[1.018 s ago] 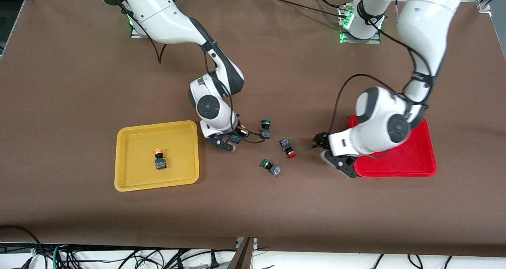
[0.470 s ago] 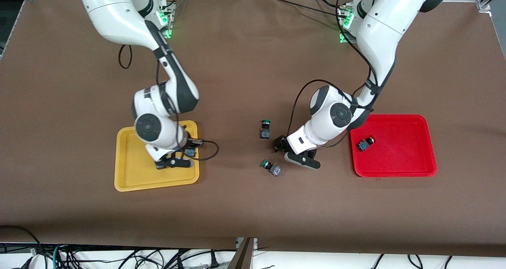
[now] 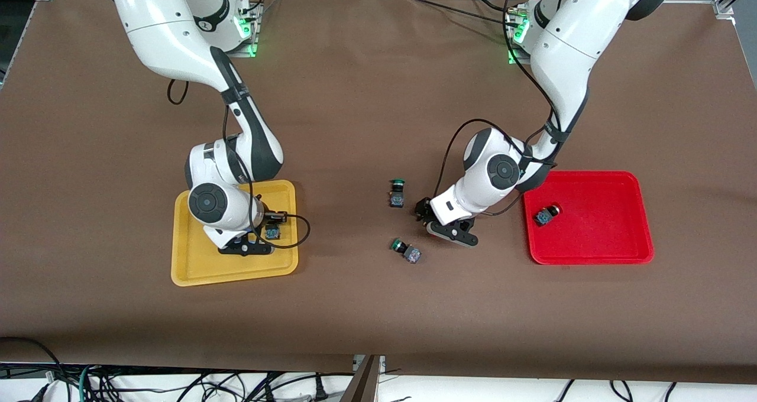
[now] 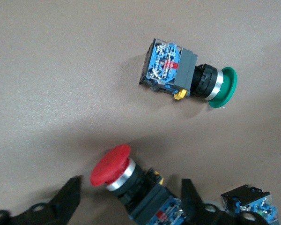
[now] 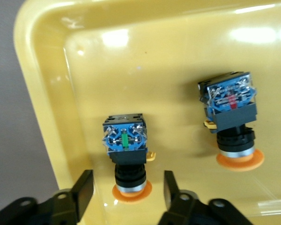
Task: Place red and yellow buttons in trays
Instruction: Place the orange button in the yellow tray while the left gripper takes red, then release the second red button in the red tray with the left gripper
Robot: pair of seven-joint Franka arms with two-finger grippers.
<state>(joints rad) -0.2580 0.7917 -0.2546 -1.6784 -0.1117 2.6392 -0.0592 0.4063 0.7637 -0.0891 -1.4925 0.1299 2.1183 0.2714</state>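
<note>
At the right arm's end of the table, about eight o'clock from its middle, lies one yellow tray (image 3: 184, 272) holding two yellow buttons. The right gripper (image 5: 126, 186) hangs low over it, jaws parted astride one yellow button (image 5: 125, 151) without gripping it. The second yellow button (image 5: 231, 120) lies just beside it. Near the table's middle are two green buttons, one (image 3: 397, 193) at twelve o'clock of the other (image 3: 406, 251). At two o'clock from that lower one, the left gripper (image 4: 131, 199) is down at the tabletop, jaws apart around one red button (image 4: 124, 180) and not clamping it. At three o'clock lies one red tray (image 3: 597, 239), with a second red button (image 3: 547, 214) at its nine o'clock edge.
</note>
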